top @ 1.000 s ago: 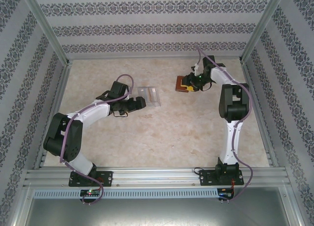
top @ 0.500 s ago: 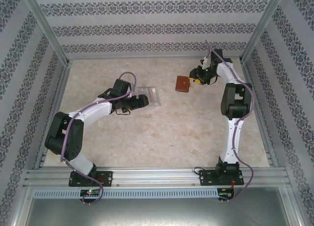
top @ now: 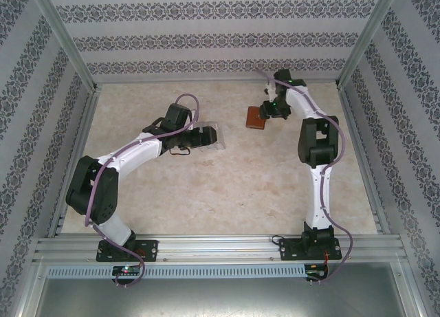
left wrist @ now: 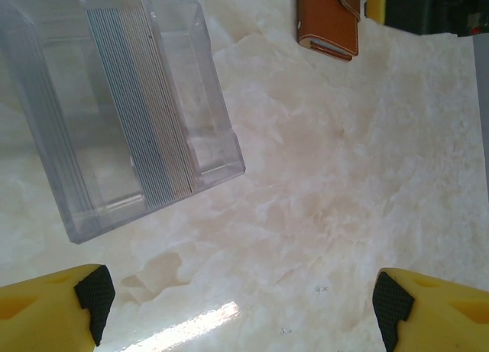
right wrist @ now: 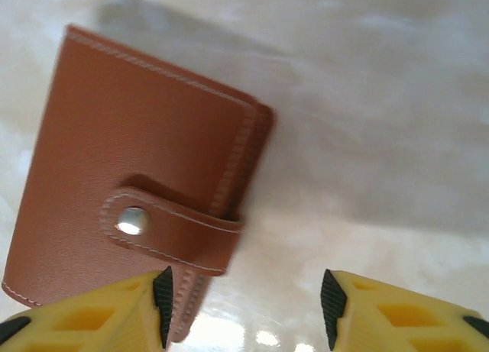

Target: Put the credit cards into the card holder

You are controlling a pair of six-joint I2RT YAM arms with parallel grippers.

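Observation:
The card holder [right wrist: 137, 176] is a reddish-brown wallet lying flat on the marble table, folded shut with its clasp tab [right wrist: 172, 230] snapped down. It also shows as a small brown rectangle, the card holder [top: 255, 117], at the back right, and as the card holder [left wrist: 328, 20] at the top edge. My right gripper [right wrist: 247, 306] hovers at its right edge, open, one fingertip [right wrist: 162, 302] over the wallet's corner, nothing clasped. My left gripper [left wrist: 241, 310] is open over bare table near a clear plastic case [left wrist: 122, 115]. The credit cards are out of view.
The clear case [top: 221, 139] sits mid-table under the left gripper [top: 208, 135], left of the wallet. The right gripper [top: 267, 115] is at the wallet's right side. Patterned walls and metal frame rails close in the table on three sides.
My left gripper has slid right until it hangs over the clear case. My right gripper came down a little, shifted slightly, and its jaws have spread wider.

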